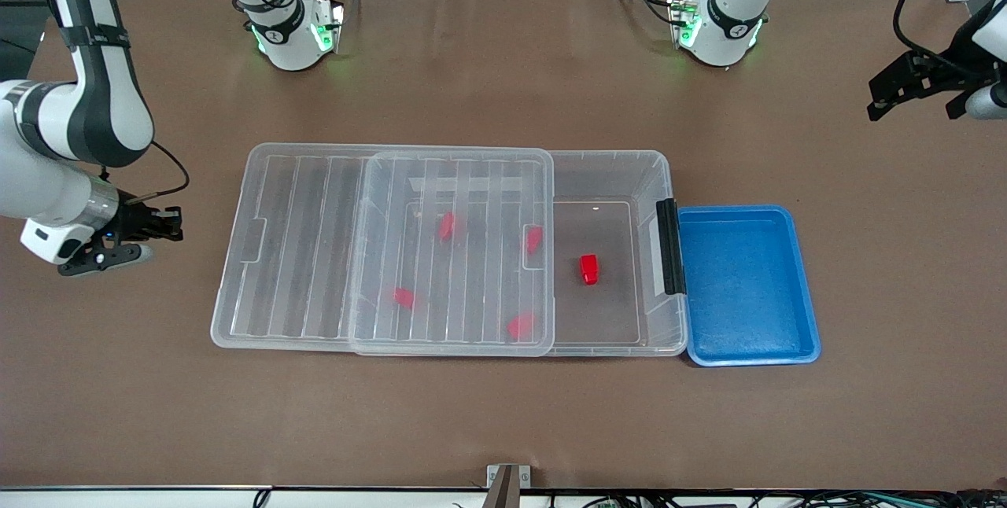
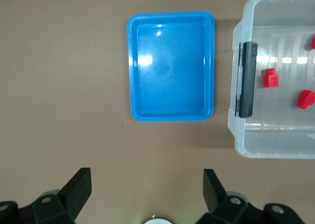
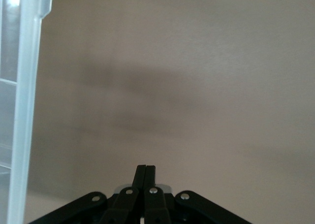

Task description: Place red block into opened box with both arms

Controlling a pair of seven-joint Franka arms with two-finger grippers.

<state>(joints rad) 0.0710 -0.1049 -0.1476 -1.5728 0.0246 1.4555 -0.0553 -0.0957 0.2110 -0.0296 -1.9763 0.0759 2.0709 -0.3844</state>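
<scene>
The red block lies on the floor of the clear box, in the uncovered part beside the black latch bar. It also shows in the left wrist view as the red block beside the latch bar. The ribbed lid is slid toward the right arm's end and covers most of the box. My right gripper is shut on nothing, low over bare table beside the lid's end. My left gripper hangs open and empty, high over the table at the left arm's end.
Several small red pieces lie in the box under the lid. A blue tray with nothing in it stands against the box's latch end. The lid's clear edge shows in the right wrist view.
</scene>
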